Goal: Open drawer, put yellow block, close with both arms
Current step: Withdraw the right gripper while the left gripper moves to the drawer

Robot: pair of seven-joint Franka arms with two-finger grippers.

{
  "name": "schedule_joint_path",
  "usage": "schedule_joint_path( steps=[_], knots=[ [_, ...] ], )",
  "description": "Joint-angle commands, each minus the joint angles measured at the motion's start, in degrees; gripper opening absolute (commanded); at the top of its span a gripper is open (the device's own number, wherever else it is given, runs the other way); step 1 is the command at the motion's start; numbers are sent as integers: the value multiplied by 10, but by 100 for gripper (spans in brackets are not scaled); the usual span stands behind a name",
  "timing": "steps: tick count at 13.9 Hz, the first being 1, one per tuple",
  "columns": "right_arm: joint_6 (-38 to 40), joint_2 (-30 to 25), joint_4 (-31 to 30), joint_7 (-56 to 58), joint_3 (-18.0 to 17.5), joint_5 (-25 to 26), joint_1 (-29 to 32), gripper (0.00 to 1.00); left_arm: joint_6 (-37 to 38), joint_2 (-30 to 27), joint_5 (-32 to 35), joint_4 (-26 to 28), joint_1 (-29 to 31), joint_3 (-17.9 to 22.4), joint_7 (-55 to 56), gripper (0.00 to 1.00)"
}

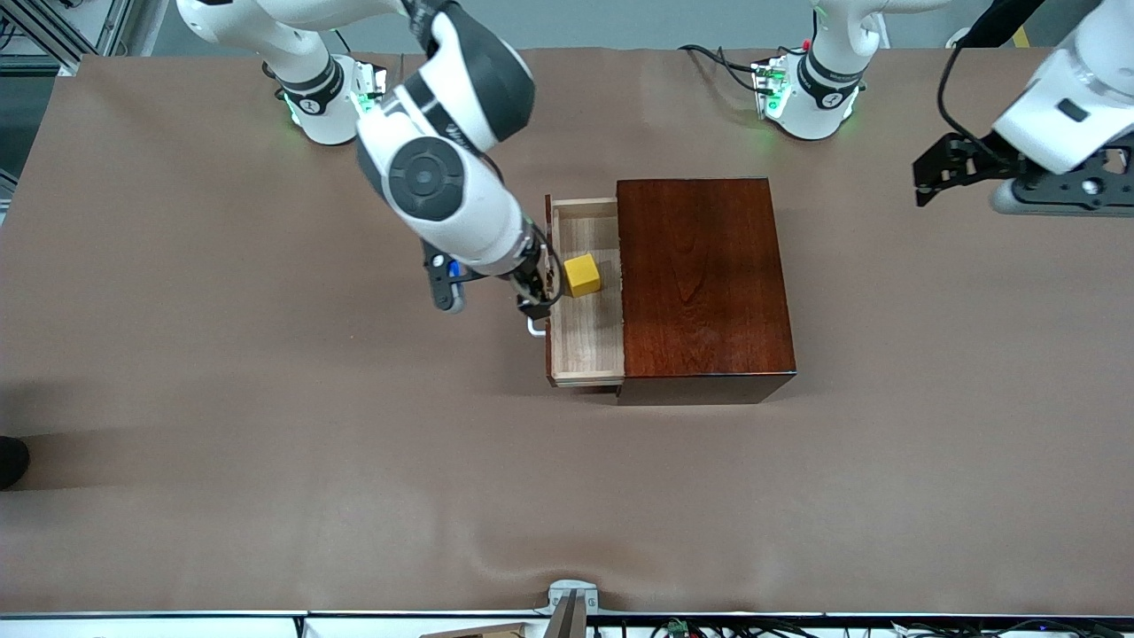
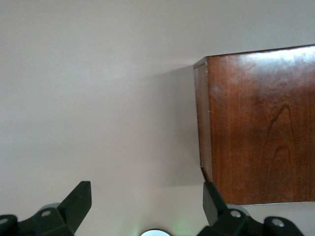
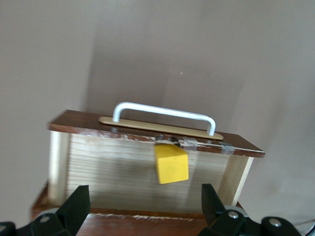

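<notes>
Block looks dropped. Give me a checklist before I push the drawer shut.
1. Yellow block lies in the drawer: ok.
2. Right gripper open, not holding the block: ok.
3. Right gripper out of the drawer's path: not ok, it hangs over the drawer front by the handle.
4. Left gripper open, high up and off to the side of the box, moving: ok.
5. Drawer pulled out of the box: ok.

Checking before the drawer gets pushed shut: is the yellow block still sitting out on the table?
No: the yellow block lies inside the open drawer, on its pale wood floor, with the right gripper open above it.
</notes>
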State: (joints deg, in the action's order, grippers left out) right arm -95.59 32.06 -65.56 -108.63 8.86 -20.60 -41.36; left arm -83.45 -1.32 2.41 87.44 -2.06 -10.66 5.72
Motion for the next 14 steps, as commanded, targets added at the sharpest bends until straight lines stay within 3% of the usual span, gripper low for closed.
schedule_joint_path(
  steps=[1, 4, 5, 8, 12, 14],
  knots=[
    [26, -24, 3, 53, -4, 8, 19, 100, 8, 34, -8, -23, -2, -43, 47, 100],
    [73, -50, 3, 148, -4, 18, 45, 100, 7, 107, -7, -74, -20, -113, 213, 100],
    [90, -59, 3, 169, -6, 18, 60, 100, 5, 138, -6, -96, -46, -118, 273, 100],
    [132, -86, 3, 234, -5, 19, 89, 100, -23, 208, 4, -140, -144, -111, 440, 100],
    [196, -123, 3, 336, -3, 18, 132, 100, -83, 264, 48, -149, -235, -105, 579, 100],
    [225, -137, 3, 395, -4, 19, 161, 100, -96, 301, 54, -175, -287, -75, 631, 100]
  ],
)
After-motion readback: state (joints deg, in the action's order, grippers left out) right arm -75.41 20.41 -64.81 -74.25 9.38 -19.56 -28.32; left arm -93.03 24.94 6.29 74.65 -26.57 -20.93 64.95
